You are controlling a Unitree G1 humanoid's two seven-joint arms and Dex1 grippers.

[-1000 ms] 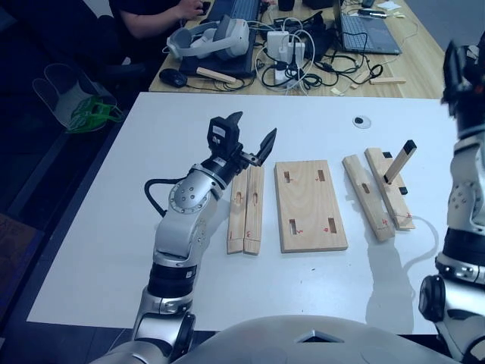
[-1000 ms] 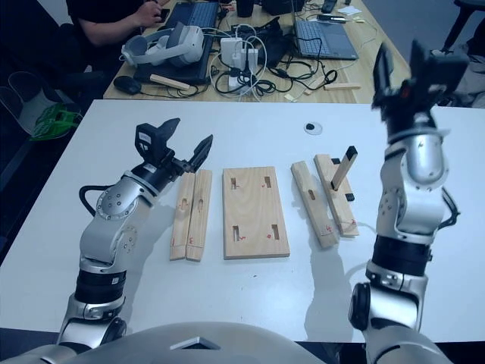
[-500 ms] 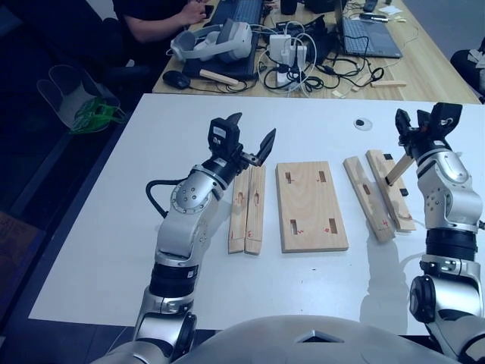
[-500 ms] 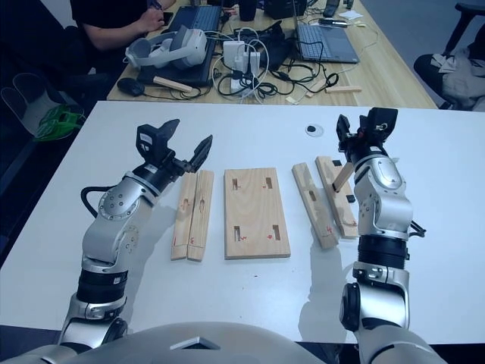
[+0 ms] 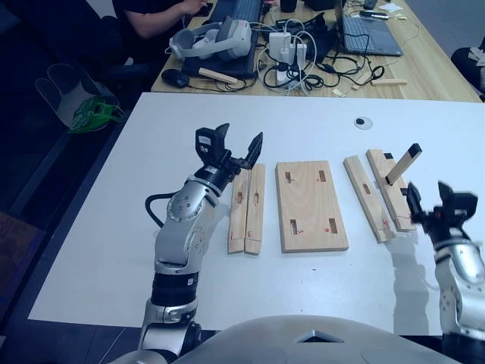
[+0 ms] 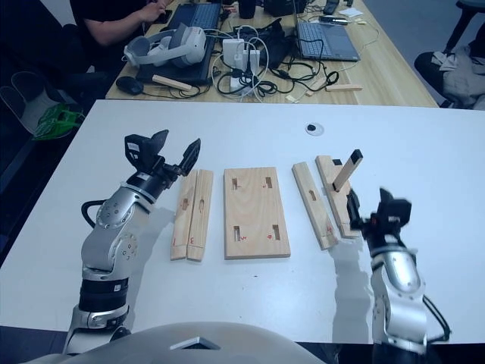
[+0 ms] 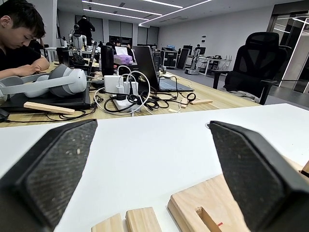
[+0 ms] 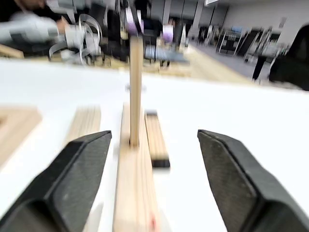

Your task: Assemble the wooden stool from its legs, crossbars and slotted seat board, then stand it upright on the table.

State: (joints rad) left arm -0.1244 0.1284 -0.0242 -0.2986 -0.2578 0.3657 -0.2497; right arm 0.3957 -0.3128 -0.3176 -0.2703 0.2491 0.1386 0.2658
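the big change is on my right side. a second ago the right arm was held high over the far right of the table (image 5: 106, 250); half a second ago it was level with the crossbar (image 5: 401, 165), and now the right gripper (image 5: 430, 199) is low at the near end of the right pair of legs (image 5: 368, 199). its fingers are spread wide with nothing between them. from the right wrist view the crossbar (image 8: 135, 87) stands in the slot of the outer leg, leaning a little, farther off than the fingertips and roughly in line with the gap. so i judge i have backed off and lined up for a fresh approach to it, not gripped it.

the left gripper (image 5: 239, 135) has shifted only slightly to the left. it hovers over the far end of the left pair of legs (image 5: 246, 208), jaws apart, holding nothing.

the parts themselves have not moved. the seat board (image 5: 311, 205) lies flat in the middle, slots up, with two legs flat on each side. a short piece (image 8: 156, 137) lies flat just beside the outer right leg.

for the task this means very early days: one crossbar is seated in one leg and nothing else is joined.
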